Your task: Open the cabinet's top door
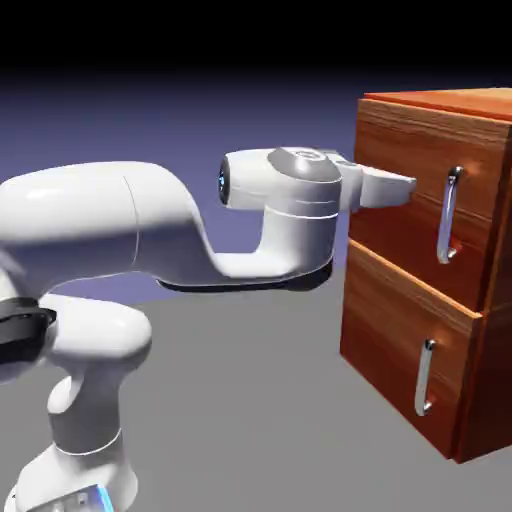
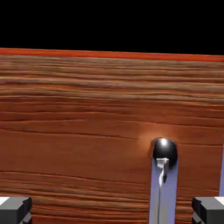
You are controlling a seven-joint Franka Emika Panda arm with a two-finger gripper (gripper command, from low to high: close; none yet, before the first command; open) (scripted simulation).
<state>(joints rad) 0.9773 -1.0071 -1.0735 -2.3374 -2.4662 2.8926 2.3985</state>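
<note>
The white two-finger gripper (image 1: 410,190) is near the upper part of the cabinet (image 1: 483,385), and its fingers point toward the top door (image 1: 400,150). In the hand view the two grey finger tips stand far apart, one at each side of the picture, so the gripper is wide open. It has hold of nothing.

The top door is the taller wood-grain panel, above the lower door (image 1: 400,330) with its shorter handle (image 1: 424,378). It is closed: in the exterior view I see no gap that would show it pulled out. Its long silver bar handle (image 1: 447,215) is upright. In the hand view this handle appears between the finger tips, but closer to the right one, and its dark upper end is above them in the picture.

About the progress, I judge that only the approach is mostly done. The opening itself is not begun. What is left is to bring the fingers around the bar, probably with a small correction to centre it, then to close on it, and to pull the door until it stands open.
</note>
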